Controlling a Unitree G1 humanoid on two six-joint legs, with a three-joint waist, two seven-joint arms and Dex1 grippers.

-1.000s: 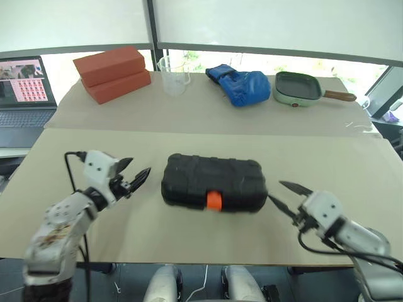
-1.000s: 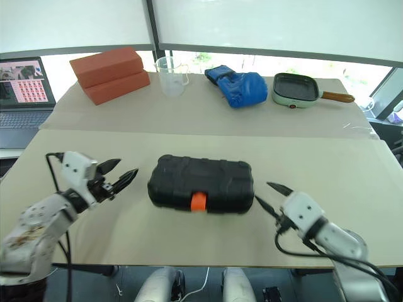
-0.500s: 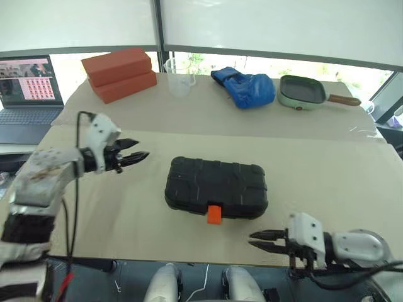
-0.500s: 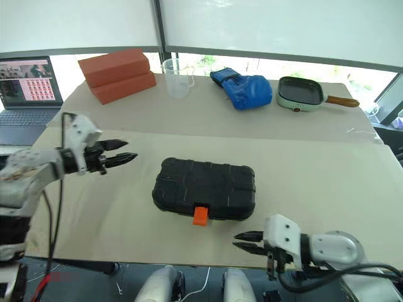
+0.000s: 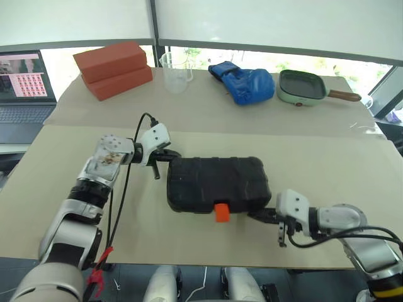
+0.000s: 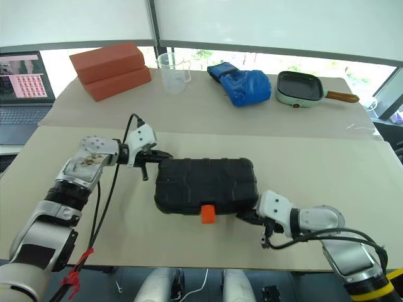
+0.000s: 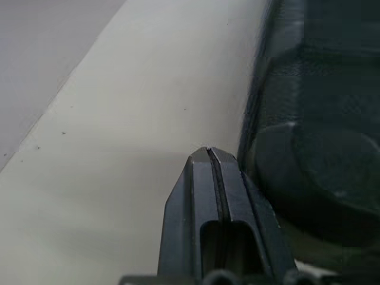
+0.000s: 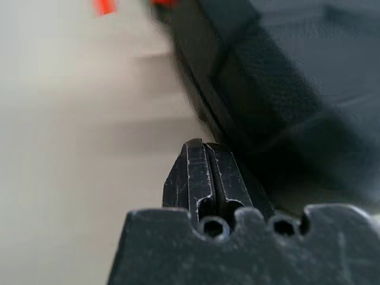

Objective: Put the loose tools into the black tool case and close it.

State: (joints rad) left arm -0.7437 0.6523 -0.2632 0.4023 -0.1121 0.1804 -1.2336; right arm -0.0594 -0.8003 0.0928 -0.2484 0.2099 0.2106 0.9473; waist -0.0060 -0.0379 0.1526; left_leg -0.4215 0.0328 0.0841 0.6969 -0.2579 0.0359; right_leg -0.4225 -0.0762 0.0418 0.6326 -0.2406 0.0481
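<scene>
Nearest, the right gripper (image 5: 259, 216) has its jaws pressed together, holding nothing, at the near right corner of the black tool case (image 5: 217, 182); the case lies closed mid-table, orange latch (image 5: 221, 212) facing front; the left gripper (image 5: 169, 155), jaws likewise together and empty, sits at its far left corner; no loose tools lie out, so the job looks nearly finished, perhaps bar latching.

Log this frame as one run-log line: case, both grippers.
black tool case: closed, orange latch at front | left gripper: shut, at case's far-left corner | right gripper: shut, at case's near-right corner
</scene>
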